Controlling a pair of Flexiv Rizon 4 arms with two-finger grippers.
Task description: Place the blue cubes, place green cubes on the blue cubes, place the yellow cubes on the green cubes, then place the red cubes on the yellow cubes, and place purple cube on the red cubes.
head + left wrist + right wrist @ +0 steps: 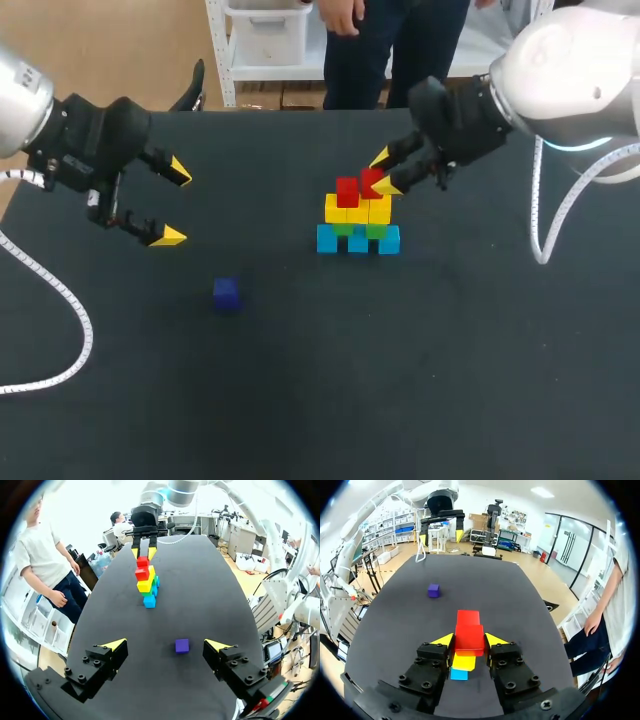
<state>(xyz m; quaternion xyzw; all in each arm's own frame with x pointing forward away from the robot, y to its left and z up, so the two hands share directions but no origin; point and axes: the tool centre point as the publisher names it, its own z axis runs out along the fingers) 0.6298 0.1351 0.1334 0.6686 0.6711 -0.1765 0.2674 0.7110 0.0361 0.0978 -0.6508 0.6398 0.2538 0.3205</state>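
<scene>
A stack stands mid-table: blue cubes point(358, 241) at the bottom, green cubes point(360, 229) on them, then yellow cubes point(357, 211). One red cube point(347, 191) rests on the yellow layer. My right gripper point(385, 172) is shut on a second red cube point(371, 182) beside it, just over the yellow cubes. In the right wrist view that red cube point(469, 640) fills the gap between the fingers, with the other red cube point(468, 617) just ahead. The purple cube point(227, 293) lies alone to the front left. My left gripper point(170, 205) hangs open and empty at the left, with the purple cube point(182, 645) ahead between its fingers.
White cables trail onto the black table point(420, 380) at the left point(70, 310) and at the right point(545, 225).
</scene>
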